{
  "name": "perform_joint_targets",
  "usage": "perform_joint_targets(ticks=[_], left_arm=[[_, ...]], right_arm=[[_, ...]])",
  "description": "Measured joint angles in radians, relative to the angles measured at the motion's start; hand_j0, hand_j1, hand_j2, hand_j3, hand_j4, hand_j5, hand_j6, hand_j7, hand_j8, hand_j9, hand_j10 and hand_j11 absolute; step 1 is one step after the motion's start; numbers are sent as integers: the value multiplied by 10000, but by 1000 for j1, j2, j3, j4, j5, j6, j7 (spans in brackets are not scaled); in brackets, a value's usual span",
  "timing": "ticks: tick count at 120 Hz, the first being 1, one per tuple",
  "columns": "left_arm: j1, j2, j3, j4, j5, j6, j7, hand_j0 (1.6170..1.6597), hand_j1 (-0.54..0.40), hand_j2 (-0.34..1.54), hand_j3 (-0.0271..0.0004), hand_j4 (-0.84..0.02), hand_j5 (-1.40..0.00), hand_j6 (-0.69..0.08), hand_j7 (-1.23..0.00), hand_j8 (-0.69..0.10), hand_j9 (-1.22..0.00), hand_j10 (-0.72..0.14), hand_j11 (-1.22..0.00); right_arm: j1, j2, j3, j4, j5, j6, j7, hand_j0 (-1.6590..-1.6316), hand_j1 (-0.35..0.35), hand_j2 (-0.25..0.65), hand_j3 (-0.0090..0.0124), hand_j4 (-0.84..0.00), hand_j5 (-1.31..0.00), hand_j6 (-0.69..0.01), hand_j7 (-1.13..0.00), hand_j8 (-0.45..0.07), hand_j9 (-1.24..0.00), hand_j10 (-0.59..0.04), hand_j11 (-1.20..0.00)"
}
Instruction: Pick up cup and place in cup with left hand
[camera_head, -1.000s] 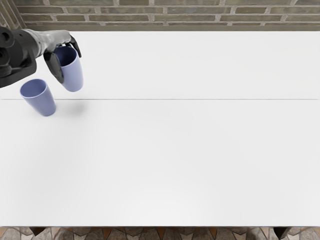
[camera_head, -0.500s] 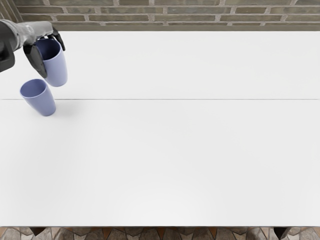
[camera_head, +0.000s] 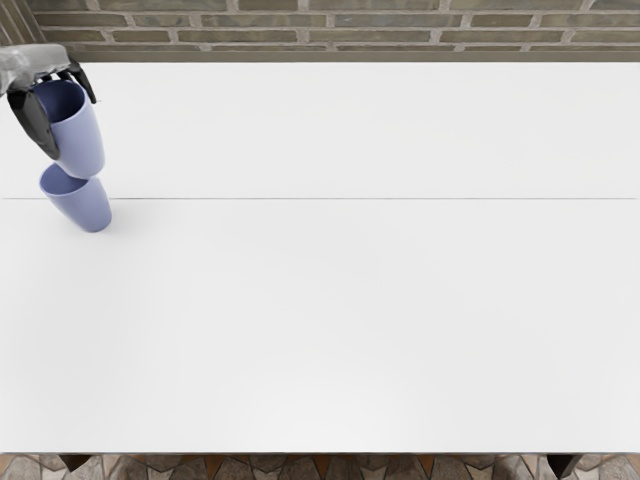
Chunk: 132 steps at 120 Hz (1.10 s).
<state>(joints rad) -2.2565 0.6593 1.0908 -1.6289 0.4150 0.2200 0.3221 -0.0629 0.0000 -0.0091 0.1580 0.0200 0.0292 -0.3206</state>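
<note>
Head view, the only one we've got: our left hand (camera_head: 40, 62) comes in at the top left corner and it's the one right by the action; no sign of the right one here. Fingers (camera_head: 33, 122) are wrapped round the upper part of the held cup (camera_head: 78, 135), thumb down the near side, so yep, we've got a grip. The other cup (camera_head: 82, 205) is on the table (camera_head: 350, 320), mouth up, just below the held one as we look at it.

The bit that matters: both long axes slant much the same way, mouths toward upper left, bases toward lower right. The held cup's base overlaps the lower cup's rim, but sits a touch right of the middle of that mouth. Can't tell if it's hovering over, touching or dipping in. We'd guess a small nudge left, then straight down, otherwise the base could catch the rim and tip the lower cup.

Compared with half a second ago, we've brought the held cup further left and a bit lower in the picture, and there's less arm showing. The lower cup hasn't budged.
</note>
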Motion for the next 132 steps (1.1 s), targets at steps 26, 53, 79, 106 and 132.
perform_joint_targets(ticks=[26, 53, 79, 106, 132], left_arm=[[13, 6, 9, 20, 0, 0, 1, 16552, -845, 757, 0, -4563, -5876, -3247, -6031, -3311, -6045, -4448, -6050], [38, 2, 10, 54, 0, 1, 0, 16553, -781, 722, 0, -4550, -5847, -3308, -5998, -3372, -6014, -4436, -6019], [73, -4, 10, 87, 0, 1, 0, 16553, -798, 743, 0, -4559, -5824, -3312, -5986, -3387, -6010, -4430, -6016], [108, -17, 9, 118, 0, 2, 0, 16554, -838, 760, 0, -4562, -5798, -3266, -5951, -3322, -5994, -4428, -5998], [139, -41, 8, 153, -5, 3, -4, 16552, -659, 449, 0, -4529, -5800, -3463, -5924, -3561, -5954, -4422, -5958]], right_arm=[[0, 0, 0, 0, 0, 0, 0, -16581, -3491, 0, 0, -3, 0, -4, 0, -3, 0, -2, 0], [0, 0, 0, 0, 0, 0, 0, -16581, -3491, 0, 0, -3, 0, -4, 0, -3, 0, -2, 0], [0, 0, 0, 0, 0, 0, 0, -16581, -3491, 0, 0, -3, 0, -4, 0, -3, 0, -2, 0], [0, 0, 0, 0, 0, 0, 0, -16581, -3491, 0, 0, -3, 0, -4, 0, -3, 0, -3, 0], [0, 0, 0, 0, 0, 0, 0, -16581, -3491, 0, 0, -2, 0, -4, 0, -3, 0, -2, 0]])
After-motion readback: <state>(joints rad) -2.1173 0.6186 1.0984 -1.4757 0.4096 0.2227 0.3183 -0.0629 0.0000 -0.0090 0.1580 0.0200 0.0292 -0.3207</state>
